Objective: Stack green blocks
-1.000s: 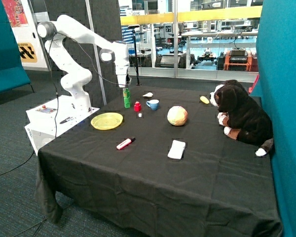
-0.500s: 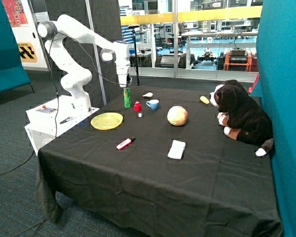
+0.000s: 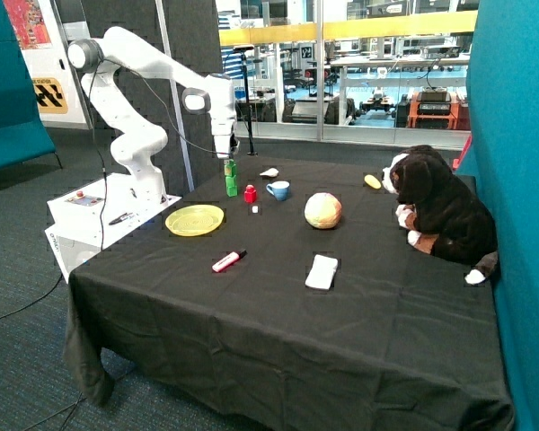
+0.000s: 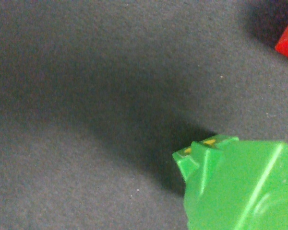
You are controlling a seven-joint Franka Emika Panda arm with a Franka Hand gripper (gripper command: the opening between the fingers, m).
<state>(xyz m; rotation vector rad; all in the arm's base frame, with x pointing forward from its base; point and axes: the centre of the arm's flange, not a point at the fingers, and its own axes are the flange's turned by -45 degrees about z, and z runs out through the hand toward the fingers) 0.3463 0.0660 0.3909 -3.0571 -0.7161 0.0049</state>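
You're looking at the tool [image 3: 226, 154] hanging right over the green blocks [image 3: 230, 178], and it's sitting at the same height as a second ago. Can't tell whether it's letting go or gripping. The stack is standing upright directly below it on the bench [image 3: 359, 296], long axis vertical, studs up; in the wrist view the top block [image 4: 240, 187] fills the corner. The red block [image 3: 250, 193] is just beside the stack. Stacking's looking basically done.
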